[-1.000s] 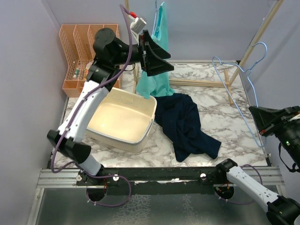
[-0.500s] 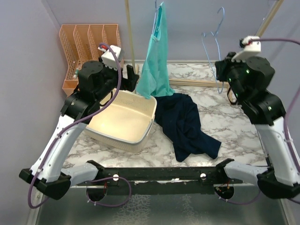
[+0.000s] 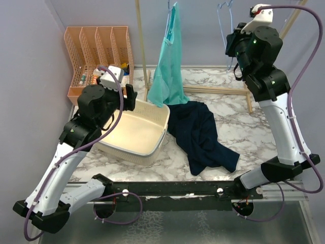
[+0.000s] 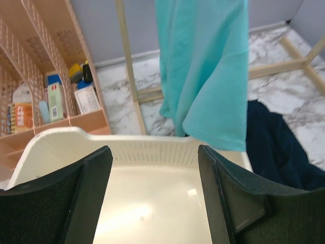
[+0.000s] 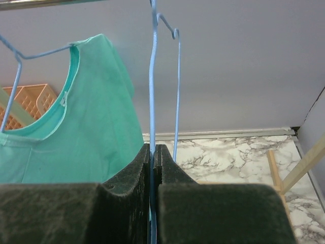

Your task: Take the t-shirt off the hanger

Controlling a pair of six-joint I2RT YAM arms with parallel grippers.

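Right gripper (image 5: 153,152) pinches a bare hanger (image 5: 151,76) beside the teal t-shirt (image 5: 86,122) — seemingly to rehang it — left gripper (image 4: 155,152) gapes empty near the shirt's hem.

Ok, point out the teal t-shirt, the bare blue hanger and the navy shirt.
teal t-shirt (image 3: 170,76), top view, mid fabric.
bare blue hanger (image 5: 150,76), right wrist view, upright wire, midway up.
navy shirt (image 3: 200,127), top view, centre of heap.

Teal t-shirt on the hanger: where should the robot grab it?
Probably its bottom hem, from the front with the left gripper. The t-shirt hangs straight down, and that loose edge dangles free by the basket rim.
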